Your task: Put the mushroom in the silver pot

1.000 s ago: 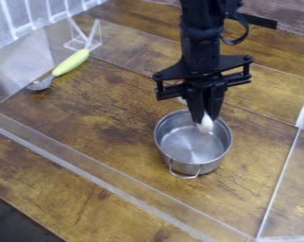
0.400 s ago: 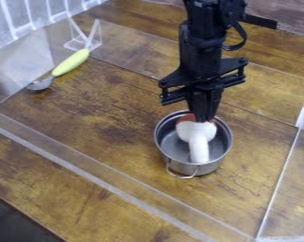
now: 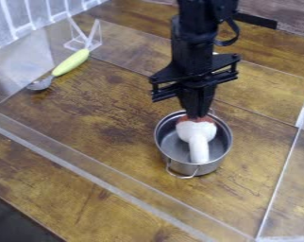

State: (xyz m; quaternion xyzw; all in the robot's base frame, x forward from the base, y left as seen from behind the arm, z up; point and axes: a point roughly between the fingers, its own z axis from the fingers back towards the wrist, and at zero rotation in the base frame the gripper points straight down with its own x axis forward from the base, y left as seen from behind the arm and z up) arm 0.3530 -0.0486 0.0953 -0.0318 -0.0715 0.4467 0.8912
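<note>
The silver pot (image 3: pixel 169 157) stands on the wooden table right of centre, with one loop handle at its near rim. The mushroom (image 3: pixel 197 143) lies inside it, white stem towards me and reddish-brown cap (image 3: pixel 205 123) at the far side. My gripper (image 3: pixel 196 113) points straight down just above the pot's far rim. Its dark fingers are only narrowly parted, with nothing between them, and their tips hang right over the cap. Whether the tips touch the cap I cannot tell.
A spoon with a long yellow-green handle (image 3: pixel 72 62) lies at the far left, with a clear plastic stand (image 3: pixel 81 40) behind. A low transparent wall (image 3: pixel 92 172) rims the table's near and right sides.
A second ago the fingers held the mushroom low in the pot. They have since parted a little and the mushroom now lies loose on the pot's floor, with the gripper slightly higher and further left.
</note>
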